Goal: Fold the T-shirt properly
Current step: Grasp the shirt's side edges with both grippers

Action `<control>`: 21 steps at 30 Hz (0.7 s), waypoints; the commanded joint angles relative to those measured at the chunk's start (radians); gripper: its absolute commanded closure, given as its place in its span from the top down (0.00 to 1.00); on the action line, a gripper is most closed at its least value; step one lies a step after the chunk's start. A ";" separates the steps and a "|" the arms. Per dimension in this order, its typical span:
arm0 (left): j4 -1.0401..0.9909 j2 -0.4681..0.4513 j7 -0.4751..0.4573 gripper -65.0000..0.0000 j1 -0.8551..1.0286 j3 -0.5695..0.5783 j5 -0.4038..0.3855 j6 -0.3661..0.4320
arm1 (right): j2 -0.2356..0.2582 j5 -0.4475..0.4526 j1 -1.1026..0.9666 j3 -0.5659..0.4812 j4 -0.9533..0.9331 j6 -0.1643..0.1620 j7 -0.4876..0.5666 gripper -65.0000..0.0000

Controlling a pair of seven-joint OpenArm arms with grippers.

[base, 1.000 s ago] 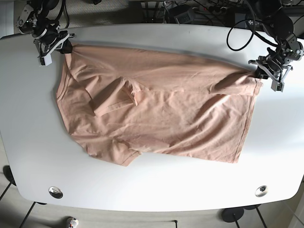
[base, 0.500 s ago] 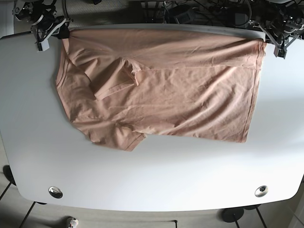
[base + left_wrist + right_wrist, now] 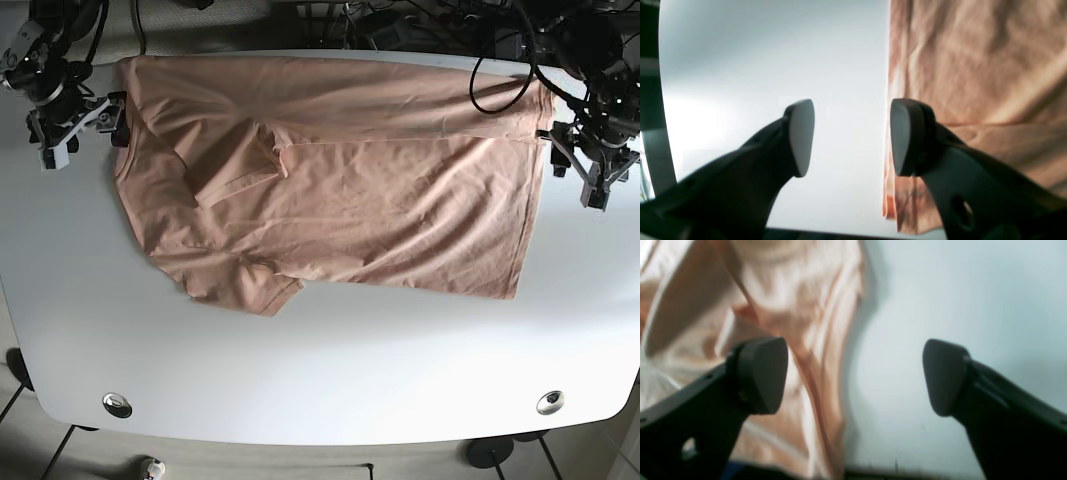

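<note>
A peach T-shirt [image 3: 340, 190] lies spread on the white table [image 3: 320, 370], its top edge along the far side and a sleeve folded onto its left half. My right gripper [image 3: 80, 130] hovers open just off the shirt's left edge. In the right wrist view this gripper [image 3: 853, 376] has one finger over the T-shirt [image 3: 790, 323] and the other over bare table. My left gripper [image 3: 575, 172] stands open beside the shirt's right edge. Seen from the left wrist, the gripper [image 3: 851, 136] straddles the hem of the T-shirt [image 3: 973, 66], holding nothing.
Cables and equipment [image 3: 420, 25] crowd the area behind the table's far edge. Two round metal inserts [image 3: 117, 404] [image 3: 550, 402] sit near the front corners. The table's front half is bare white surface.
Both grippers dragged the shirt's upper corners toward the far edge, let go, and rose a little. The shirt now lies flatter and further back.
</note>
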 commanded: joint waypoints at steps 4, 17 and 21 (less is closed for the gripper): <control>-0.079 -0.014 -0.017 0.52 -0.159 0.077 -0.009 -0.001 | 0.039 -0.116 0.236 -0.100 -0.107 0.006 0.021 0.83; -0.205 0.012 -0.018 0.52 -0.331 0.184 -0.010 -0.001 | 0.085 -0.456 0.793 -0.273 -0.853 0.006 0.368 0.84; -0.205 0.012 -0.100 0.52 -0.310 0.184 -0.009 -0.001 | 0.102 -0.453 0.830 -0.301 -1.000 0.006 0.435 0.83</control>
